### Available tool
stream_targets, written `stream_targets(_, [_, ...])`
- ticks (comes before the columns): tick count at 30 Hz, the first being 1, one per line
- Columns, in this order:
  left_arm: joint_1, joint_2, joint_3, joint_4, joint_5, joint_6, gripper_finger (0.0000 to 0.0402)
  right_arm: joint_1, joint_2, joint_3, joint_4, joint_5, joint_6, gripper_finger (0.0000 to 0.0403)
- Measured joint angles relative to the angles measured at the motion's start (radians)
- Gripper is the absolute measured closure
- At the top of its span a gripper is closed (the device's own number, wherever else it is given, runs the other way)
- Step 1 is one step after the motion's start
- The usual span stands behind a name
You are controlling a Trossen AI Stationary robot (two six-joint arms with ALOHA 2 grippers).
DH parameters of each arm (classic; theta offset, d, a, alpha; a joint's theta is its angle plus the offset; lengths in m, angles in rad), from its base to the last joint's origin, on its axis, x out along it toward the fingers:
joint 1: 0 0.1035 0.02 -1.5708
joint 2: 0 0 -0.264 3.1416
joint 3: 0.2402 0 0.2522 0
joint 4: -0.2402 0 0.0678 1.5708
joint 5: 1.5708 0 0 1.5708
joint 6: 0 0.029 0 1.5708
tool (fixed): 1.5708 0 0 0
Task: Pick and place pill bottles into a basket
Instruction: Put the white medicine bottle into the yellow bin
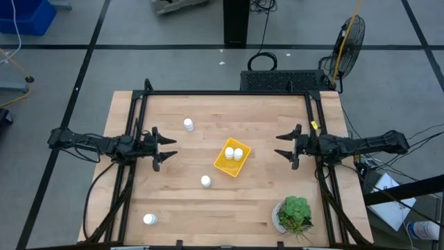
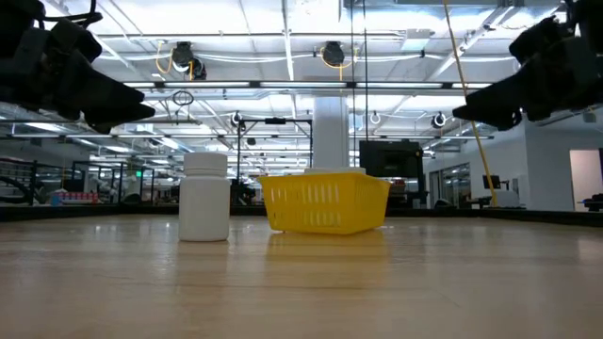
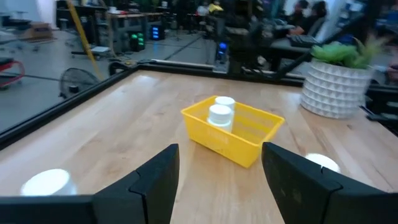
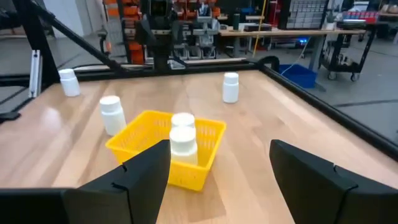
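The yellow basket [image 1: 224, 164] sits at the table's middle with two white pill bottles [image 1: 233, 153] standing in it. Three more bottles stand on the wood: one far left of the basket [image 1: 189, 124], one just near of it [image 1: 205, 181], one at the near left corner [image 1: 149, 219]. My left gripper [image 1: 170, 148] hangs open and empty left of the basket. My right gripper [image 1: 279, 145] hangs open and empty right of it. The wrist views show the basket [image 3: 249, 140] [image 4: 146, 146] ahead of each gripper's open fingers [image 3: 217, 155] [image 4: 217, 155]. Both grippers are above the table in the low view.
A white pot with a green plant [image 1: 293, 214] stands at the table's near right. A black frame [image 1: 225, 93] runs along the far edge and both sides. In the low view the near bottle [image 2: 204, 198] stands left of the basket [image 2: 325, 201].
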Motion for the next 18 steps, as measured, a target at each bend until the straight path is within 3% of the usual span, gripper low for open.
stream_targets(4, [0.000,0.000,0.000,0.012,-0.063,-0.050,0.0167,-0.010,-0.001,-0.069,0.134,-0.001,0.006,0.0138])
stream_targets(11, [0.009,0.002,0.030,-0.010,-0.174,-0.144,0.0167,-0.022,0.000,-0.077,0.164,0.000,0.042,0.0138])
stream_targets(18, [0.079,0.099,0.240,-0.353,-0.183,-0.212,0.0167,-0.023,0.000,-0.078,0.177,0.002,0.039,0.0138])
